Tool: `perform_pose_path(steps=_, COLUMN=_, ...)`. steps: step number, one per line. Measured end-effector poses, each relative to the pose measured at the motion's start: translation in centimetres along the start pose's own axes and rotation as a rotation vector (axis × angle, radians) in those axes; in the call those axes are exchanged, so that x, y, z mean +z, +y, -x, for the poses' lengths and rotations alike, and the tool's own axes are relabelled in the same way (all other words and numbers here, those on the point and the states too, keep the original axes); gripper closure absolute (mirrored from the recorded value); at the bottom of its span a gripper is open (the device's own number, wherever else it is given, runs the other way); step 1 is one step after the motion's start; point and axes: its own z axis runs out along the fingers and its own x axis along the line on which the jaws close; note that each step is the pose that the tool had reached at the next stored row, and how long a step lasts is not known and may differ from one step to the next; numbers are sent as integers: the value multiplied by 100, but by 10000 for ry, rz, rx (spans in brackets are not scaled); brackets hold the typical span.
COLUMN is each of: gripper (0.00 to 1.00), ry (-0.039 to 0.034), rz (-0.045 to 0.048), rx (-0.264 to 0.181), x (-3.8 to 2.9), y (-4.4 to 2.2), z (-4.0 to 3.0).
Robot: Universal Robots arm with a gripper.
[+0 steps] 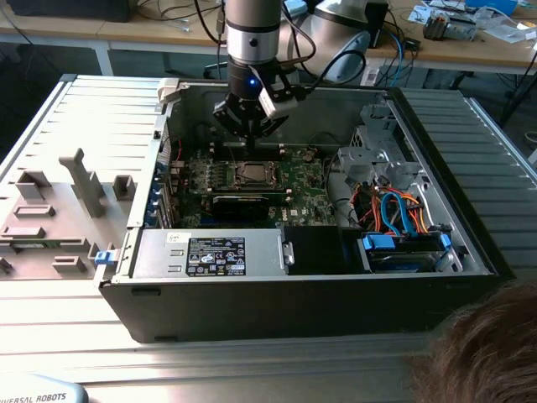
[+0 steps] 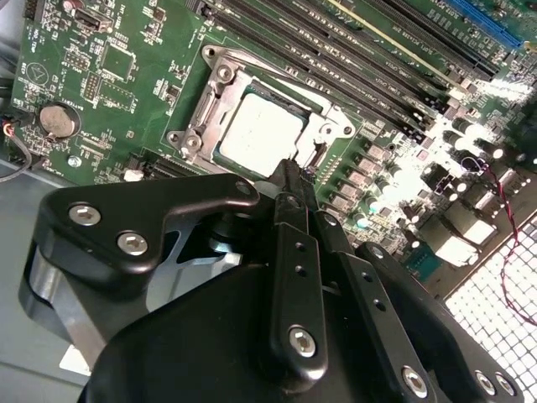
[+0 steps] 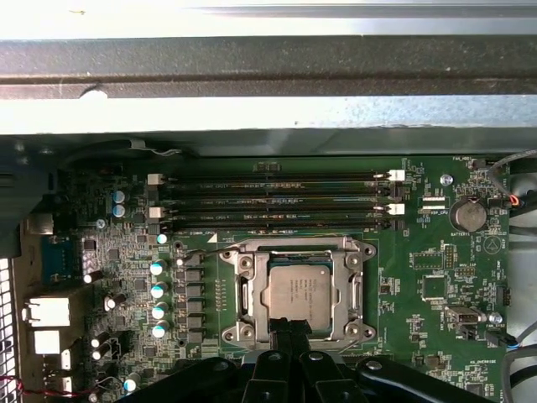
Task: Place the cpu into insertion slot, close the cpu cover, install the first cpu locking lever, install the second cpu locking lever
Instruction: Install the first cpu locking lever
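The gripper (image 2: 289, 180) hangs over the socket edge, fingertips pinched narrow with nothing visibly between them. The cpu (image 3: 296, 290) sits flat in the socket, and the cpu cover (image 3: 295, 252) looks to be down around it. The chip reads as light, stiff and fragile, best taken by its edges. The locking levers are hard to make out, the near socket edge hidden behind the fingers (image 3: 284, 340).

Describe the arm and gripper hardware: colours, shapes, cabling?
In the exterior view the arm is a silver-grey cylinder with black bands and a blue light at the wrist; black cables loop off it. The gripper is matte black, with angular linkage plates fixed by silver screws and narrow jaws.
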Motion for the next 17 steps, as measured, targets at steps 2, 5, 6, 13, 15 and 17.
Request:
perform_pose_path(steps=2, gripper=89, ry=0, rz=0, rx=-1, x=0, y=0, z=-9)
perform_pose_path(steps=5, gripper=89, ry=-1, rz=1, rx=0, x=0, y=0, z=-23)
perform_pose_path(steps=6, gripper=89, ry=0, rz=1, rx=0, x=0, y=0, z=-27)
perform_pose_path(steps=13, gripper=89, ry=-1, rz=1, rx=-1, x=0, y=-1, z=-51)
perform_pose_path(steps=15, gripper=89, ry=0, rz=1, rx=0, x=-1, y=-1, z=-61)
perform_pose_path(steps=17, gripper=89, ry=0, rz=0, rx=-1, x=-1, y=-1, z=-72)
